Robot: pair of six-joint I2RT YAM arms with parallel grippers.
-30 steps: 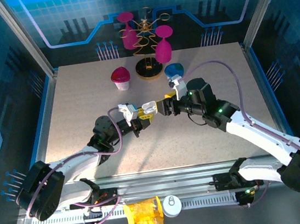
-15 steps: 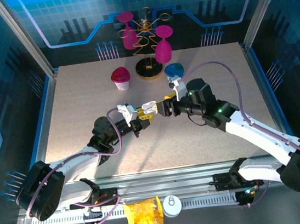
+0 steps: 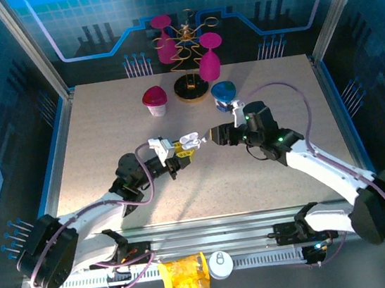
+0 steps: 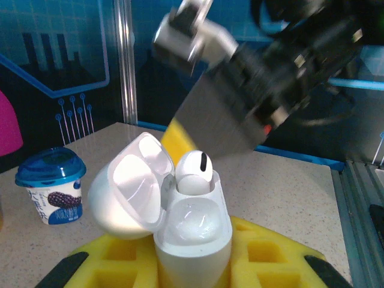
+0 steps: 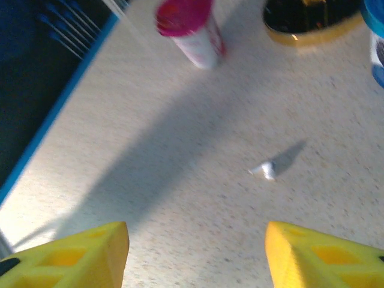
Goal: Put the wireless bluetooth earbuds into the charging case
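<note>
The left gripper clamps the open charging case upright with one earbud seated, while the empty, spread right gripper faces a loose earbud on the tabletop just ahead, slightly right.

The charging case and the earbud are smooth, glossy white plastic. The counter looks matt, with a fine, grainy beige speckle.

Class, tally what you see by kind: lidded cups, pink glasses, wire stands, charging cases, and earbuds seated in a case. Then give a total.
Lidded cups: 2
Pink glasses: 2
Wire stand: 1
Charging case: 1
Earbud seated in the case: 1
Total: 7
</note>
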